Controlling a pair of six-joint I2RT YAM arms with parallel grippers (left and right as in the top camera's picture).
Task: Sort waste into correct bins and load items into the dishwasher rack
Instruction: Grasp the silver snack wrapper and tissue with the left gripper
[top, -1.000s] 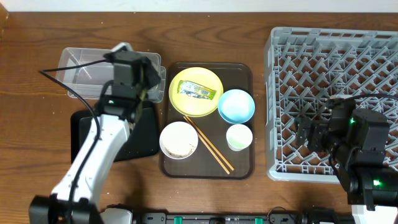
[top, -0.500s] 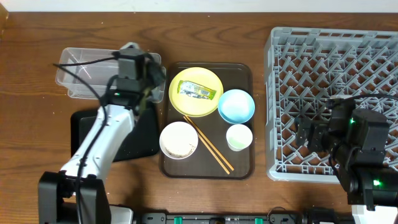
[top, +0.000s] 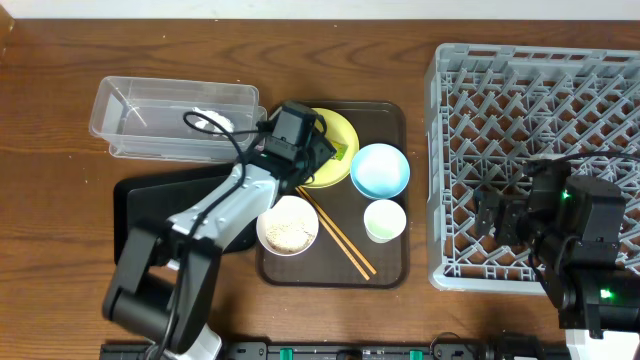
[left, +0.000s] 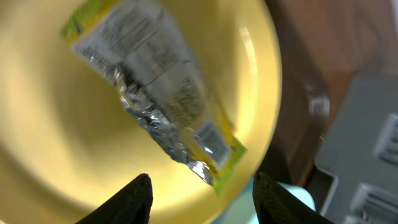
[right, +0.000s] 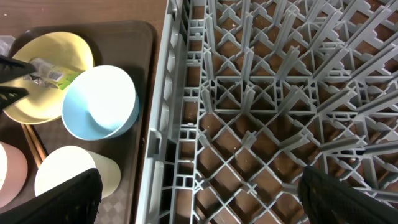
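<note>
The green-and-yellow wrapper (left: 155, 87) lies on the round yellow plate (top: 345, 130). My left gripper (left: 202, 186) is open and hovers just above the plate, with the wrapper between and ahead of its fingers; in the overhead view (top: 312, 150) it hides most of the wrapper. A few food bits lie in the white bowl (top: 288, 225). The chopsticks (top: 335, 235), the light blue bowl (top: 380, 170) and the pale cup (top: 384, 220) lie on the brown tray. My right gripper (right: 199, 199) is wide open and empty over the grey rack (top: 540, 100), near its left wall.
The clear tub (top: 170, 120) stands at the back left, with the black tray (top: 135, 200) in front of it, under my left arm. The brown serving tray (top: 390, 270) holds the dishes between the bins and the rack.
My left arm has swung right, from over the clear tub and black tray to over the yellow plate and wrapper. The right arm has not moved.
</note>
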